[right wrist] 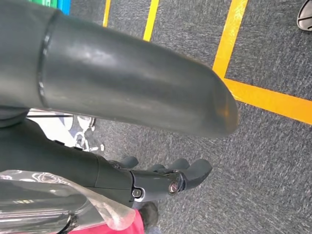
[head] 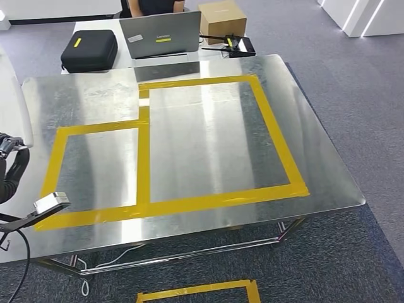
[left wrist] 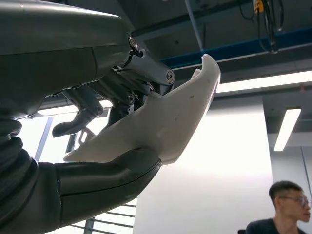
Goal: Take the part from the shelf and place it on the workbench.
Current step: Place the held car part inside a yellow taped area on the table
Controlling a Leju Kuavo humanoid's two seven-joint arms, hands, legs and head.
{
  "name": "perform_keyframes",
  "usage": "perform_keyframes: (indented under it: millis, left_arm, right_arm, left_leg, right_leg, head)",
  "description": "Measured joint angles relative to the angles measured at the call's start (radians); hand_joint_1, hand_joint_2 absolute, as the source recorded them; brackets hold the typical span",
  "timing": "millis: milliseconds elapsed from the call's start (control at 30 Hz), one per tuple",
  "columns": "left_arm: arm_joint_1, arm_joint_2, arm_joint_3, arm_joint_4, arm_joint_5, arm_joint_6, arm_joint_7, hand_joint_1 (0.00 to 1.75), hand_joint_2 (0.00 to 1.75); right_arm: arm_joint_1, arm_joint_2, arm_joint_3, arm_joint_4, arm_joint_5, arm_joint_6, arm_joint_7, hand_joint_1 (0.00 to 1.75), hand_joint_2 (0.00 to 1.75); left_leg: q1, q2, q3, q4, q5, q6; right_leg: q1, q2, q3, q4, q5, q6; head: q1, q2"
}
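Note:
A white curved part (left wrist: 165,122) with a pointed end lies in my left hand (left wrist: 103,183), clamped between the thick thumb below and the dark fingers (left wrist: 84,105) above. In the head view my left hand (head: 10,165) hangs at the far left edge, just off the left end of the steel workbench (head: 200,145), and the white part (head: 16,107) rises above it. The bench top bears two yellow tape rectangles (head: 142,158) with nothing inside them. My right hand (right wrist: 162,180) hangs over grey carpet, fingers stretched out, holding nothing.
Behind the bench a white table carries a laptop (head: 160,35), a black case (head: 89,49) and a cardboard box (head: 222,19); a person (head: 154,5) sits there. Yellow tape (head: 200,291) marks the carpet in front of the bench. A person (left wrist: 287,207) shows in the left wrist view.

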Motion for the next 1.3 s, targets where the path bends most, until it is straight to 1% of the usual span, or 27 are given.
perform_keyframes:
  millis: [200, 333, 400, 533, 700, 833, 1000, 1300]
  left_arm:
    - [-0.053, -0.017, -0.063, 0.049, -0.019, -0.063, 0.021, 1.75, 1.75]
    - [-0.097, -0.030, -0.112, 0.097, -0.032, -0.121, 0.029, 1.75, 1.75]
    - [-0.126, -0.040, -0.144, 0.128, -0.039, -0.166, 0.035, 1.75, 1.75]
    - [-0.183, -0.060, -0.207, 0.189, -0.037, -0.294, 0.048, 1.75, 1.75]
    - [-0.230, -0.070, -0.260, 0.230, -0.018, -0.362, 0.055, 1.75, 1.75]
    - [-0.263, -0.071, -0.299, 0.247, 0.006, -0.439, 0.065, 1.75, 1.75]
    - [-0.289, -0.070, -0.333, 0.260, 0.026, -0.451, 0.073, 1.75, 1.75]
    - [-0.295, -0.070, -0.369, 0.262, 0.036, -0.438, 0.075, 1.75, 1.75]
  right_arm:
    - [-0.003, 0.000, 0.000, 0.008, 0.026, -0.006, -0.003, 0.00, 0.00]
    - [-0.014, 0.000, -0.001, 0.019, 0.058, -0.011, -0.013, 0.00, 0.00]
    - [-0.023, 0.000, -0.004, 0.028, 0.077, -0.015, -0.020, 0.00, 0.00]
    - [-0.040, 0.000, -0.012, 0.047, 0.101, -0.024, -0.028, 0.00, 0.00]
    - [-0.050, 0.000, -0.025, 0.067, 0.115, -0.028, -0.033, 0.00, 0.00]
    - [-0.057, 0.000, -0.036, 0.080, 0.126, -0.035, -0.035, 0.00, 0.00]
    - [-0.062, 0.000, -0.043, 0.091, 0.127, -0.044, -0.035, 0.00, 0.00]
    - [-0.063, 0.000, -0.044, 0.099, 0.121, -0.045, -0.035, 0.00, 0.00]
  left_leg:
    - [0.001, 0.001, 0.000, 0.000, 0.002, 0.000]
    - [0.002, 0.001, 0.000, 0.000, 0.002, -0.001]
    - [0.003, 0.001, 0.001, 0.000, 0.002, -0.001]
    - [0.003, 0.001, 0.001, 0.000, 0.002, -0.001]
    - [0.003, 0.002, 0.000, 0.000, 0.002, -0.001]
    - [0.003, 0.002, 0.000, 0.000, 0.002, -0.001]
    - [0.003, 0.002, 0.000, 0.000, 0.002, -0.001]
    - [0.003, 0.002, 0.001, 0.000, 0.002, -0.001]
  right_leg:
    - [0.001, 0.001, 0.010, 0.003, 0.001, 0.000]
    - [0.002, 0.001, 0.009, 0.003, 0.000, 0.000]
    - [0.003, 0.001, 0.004, 0.003, 0.000, 0.000]
    - [0.003, 0.002, 0.000, 0.003, 0.000, -0.001]
    - [0.003, 0.002, 0.009, 0.003, 0.001, 0.000]
    - [0.003, 0.002, 0.010, 0.003, 0.001, 0.000]
    - [0.003, 0.002, 0.010, 0.003, 0.001, 0.000]
    - [0.003, 0.002, 0.010, 0.003, 0.001, 0.000]
  head:
    - [0.000, 0.000]
    - [0.000, 0.000]
    - [0.000, 0.000]
    - [0.000, 0.000]
    - [0.000, 0.000]
    - [0.000, 0.000]
    - [0.000, 0.000]
    - [0.000, 0.000]
